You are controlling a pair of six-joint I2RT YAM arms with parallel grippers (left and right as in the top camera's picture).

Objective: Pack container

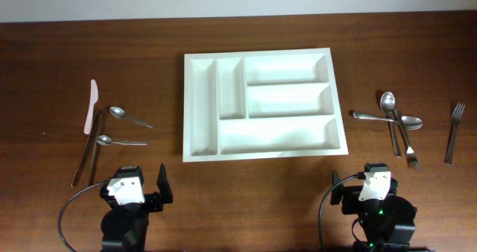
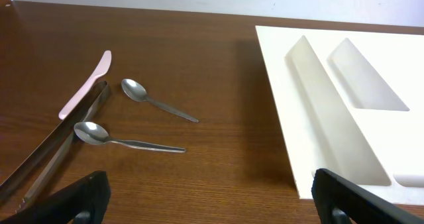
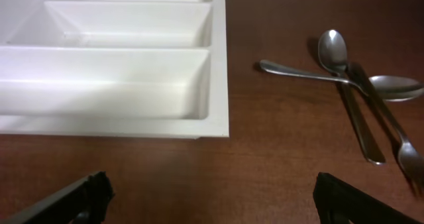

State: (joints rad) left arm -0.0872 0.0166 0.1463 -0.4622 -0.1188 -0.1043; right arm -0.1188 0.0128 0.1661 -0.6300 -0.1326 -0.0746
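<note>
Left gripper and right gripper spread wide, holding nothing.
Container sits empty beyond them; spoons left of it, fork right, likely so each arm serves its own side.

Soft, even light is falling on the dark counter; the white container is glowing brightly, its walls shading gently. In the right wrist view a spoon is catching a small highlight and casting a faint shadow leftward. Near edges are blurring slightly.
</note>
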